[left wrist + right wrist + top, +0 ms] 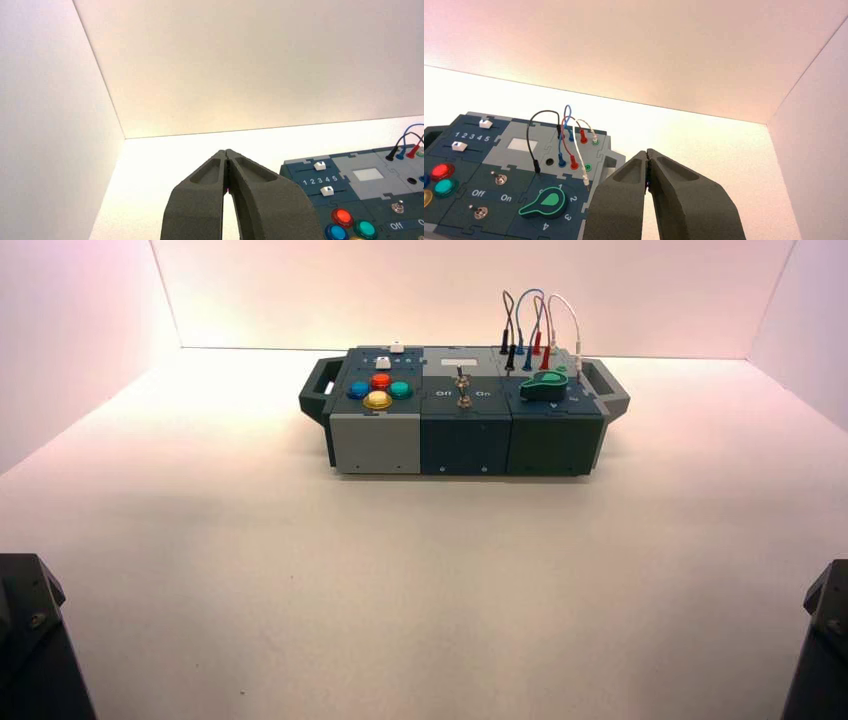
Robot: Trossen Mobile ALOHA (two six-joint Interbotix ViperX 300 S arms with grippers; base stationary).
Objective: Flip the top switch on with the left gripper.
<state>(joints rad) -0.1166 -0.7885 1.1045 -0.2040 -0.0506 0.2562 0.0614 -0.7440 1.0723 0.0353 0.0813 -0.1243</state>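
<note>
The top switch [461,373] is a tiny silver toggle on the middle panel of the box [380,440], beyond the Off/On lettering. It also shows in the left wrist view [398,206] and in the right wrist view [499,178]. A second toggle with a brassy nut [480,212] stands nearer the box's front. My left gripper [227,152] is shut and empty, well short of the box and to its left. My right gripper [647,152] is shut and empty, off the box's right end. In the high view only the arms' dark bases show at the bottom corners.
Red, blue, green and yellow round buttons [380,390] and two white sliders [320,166] sit on the box's left part. A green knob [543,386] and plugged wires [535,325] are on its right part. White walls close in the table behind and at both sides.
</note>
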